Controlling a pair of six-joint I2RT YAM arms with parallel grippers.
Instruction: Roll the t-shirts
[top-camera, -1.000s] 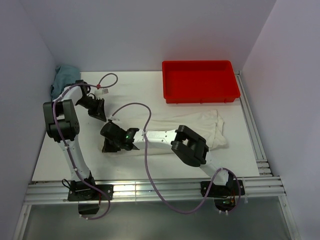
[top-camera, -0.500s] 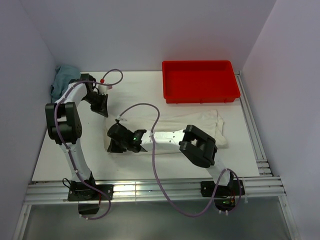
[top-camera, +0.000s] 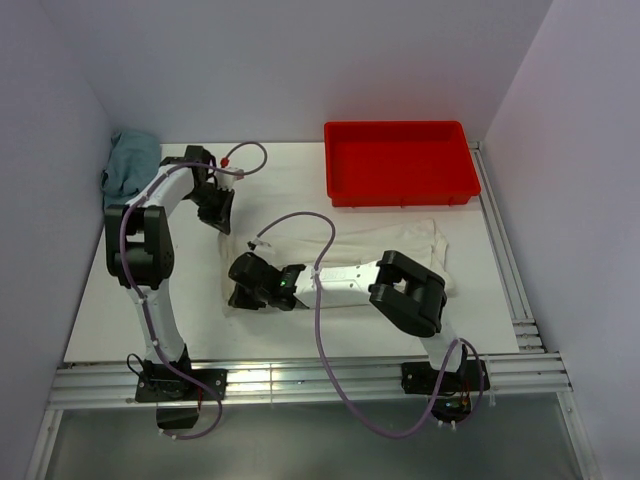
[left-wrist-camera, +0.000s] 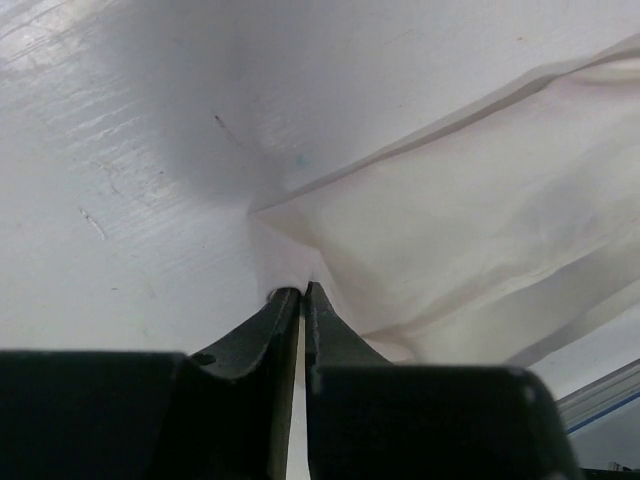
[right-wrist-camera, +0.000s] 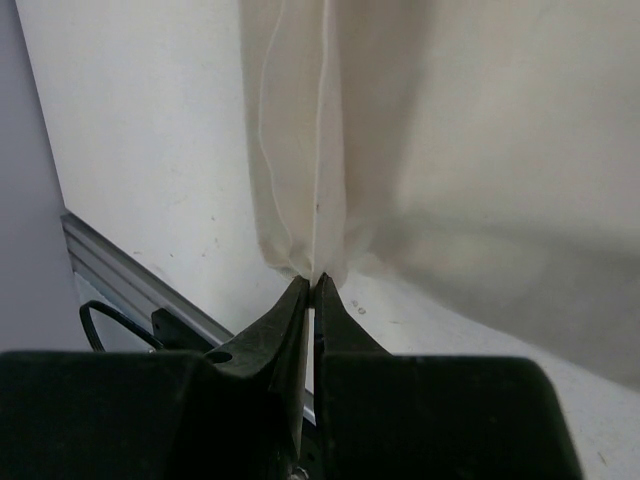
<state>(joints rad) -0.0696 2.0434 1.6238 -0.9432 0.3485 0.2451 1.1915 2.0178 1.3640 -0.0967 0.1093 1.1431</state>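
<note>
The cream t-shirt (top-camera: 418, 246) lies spread flat across the middle of the white worktop (top-camera: 130, 300), long side running left to right, its right end crumpled just in front of the red tray (top-camera: 398, 160); the left end is where the action is; the left gripper (left-wrist-camera: 301, 292) is down at the far left corner of the cloth, jaws clenched with only a sliver between them, a peak of fabric drawn right into the tips; the right gripper (right-wrist-camera: 311, 281) reaches across over the shirt to the near left corner, jaws pinched tight on a folded edge that hangs in a narrow pleat straight off the tips; from above, the two sit close together at that left edge, one behind the other; beyond them, a bunched blue-green cloth (top-camera: 130, 165) sits in the far left corner of the worktop against the wall, well apart from the shirt; a metal rail (top-camera: 300, 380) runs along the near edge.
</note>
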